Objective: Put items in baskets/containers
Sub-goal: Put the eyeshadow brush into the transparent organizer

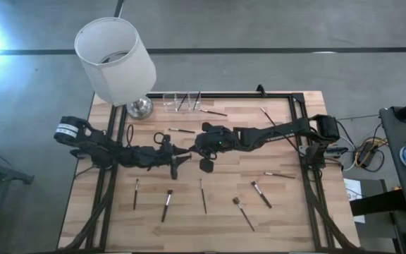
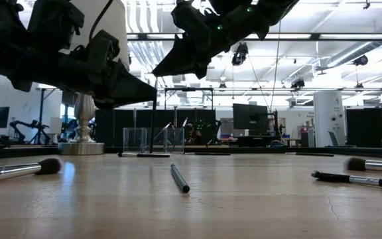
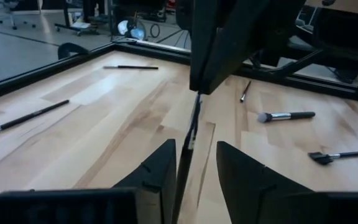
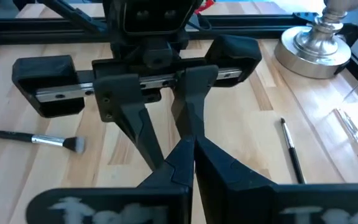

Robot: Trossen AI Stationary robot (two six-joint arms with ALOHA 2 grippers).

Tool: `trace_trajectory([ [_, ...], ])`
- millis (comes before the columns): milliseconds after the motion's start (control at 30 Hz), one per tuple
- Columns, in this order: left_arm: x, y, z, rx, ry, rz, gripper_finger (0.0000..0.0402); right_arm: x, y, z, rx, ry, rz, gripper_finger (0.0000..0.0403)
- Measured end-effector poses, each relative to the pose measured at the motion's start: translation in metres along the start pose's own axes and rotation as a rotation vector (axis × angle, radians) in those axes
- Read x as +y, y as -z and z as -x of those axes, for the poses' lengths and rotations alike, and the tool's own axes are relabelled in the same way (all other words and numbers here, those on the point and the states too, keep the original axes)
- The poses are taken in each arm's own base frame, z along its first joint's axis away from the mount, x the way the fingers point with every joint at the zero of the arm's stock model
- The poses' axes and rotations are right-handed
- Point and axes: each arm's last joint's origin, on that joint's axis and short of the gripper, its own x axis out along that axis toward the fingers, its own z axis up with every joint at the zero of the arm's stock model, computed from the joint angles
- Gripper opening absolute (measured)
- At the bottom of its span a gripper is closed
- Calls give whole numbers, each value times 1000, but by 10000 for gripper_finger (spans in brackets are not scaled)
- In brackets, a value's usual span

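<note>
Both arms are meeting over the middle of the table (image 1: 287, 144); my right gripper (image 4: 191, 144) is clenched on one thin brush (image 3: 192, 124), which hangs point-down from its fingertips; the left gripper (image 3: 194, 149) sits right underneath with its two fingers partly open either side of that brush, not pinching it, so the left hand is released and the brush is the right's alone.

The clear holder (image 1: 180, 101) stands at the far edge, just beside the lamp (image 1: 115, 53); I can make out two or three brushes leaning in it, though I cannot tell which compartments they sit in; so a little of the job looks done.

Most of it is left, I'd say; loose brushes lie all over the wood: a row of five along the near edge, among them a fluffy-tipped one (image 1: 167, 205) and a long one (image 1: 203, 196); one out near the right rail (image 1: 280, 174); one between the grippers and the holder (image 1: 182, 130); two more close to the far edge (image 1: 213, 112).

The held brush is well apart from the holder; it has the whole carry and drop ahead of it, and then roughly nine more to fetch.
</note>
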Motion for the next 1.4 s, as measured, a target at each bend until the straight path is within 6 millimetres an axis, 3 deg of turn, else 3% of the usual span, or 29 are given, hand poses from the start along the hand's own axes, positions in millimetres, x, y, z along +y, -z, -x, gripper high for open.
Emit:
trace_trajectory([
  [500, 2, -8, -7, -22, 43, -72, 106, 6, -1, 0, -11, -15, 7, 8],
  [600, 2, -8, -7, -14, 49, -79, 84, 7, -2, 0, -20, -20, 9, 8],
  [733, 2, -7, -7, -13, 54, -107, 18, 8, -3, 0, -30, -19, 18, 8],
  [933, 2, -7, -7, -11, 56, -113, 12, 8, -3, 0, -30, -20, 20, 8],
  [1167, 6, -6, -7, -12, -80, -101, 12, 7, -3, 4, -8, 26, 6, 11],
  [1400, 13, -6, -4, -44, -284, -111, 12, 4, -1, 24, 15, 120, 24, 45],
])
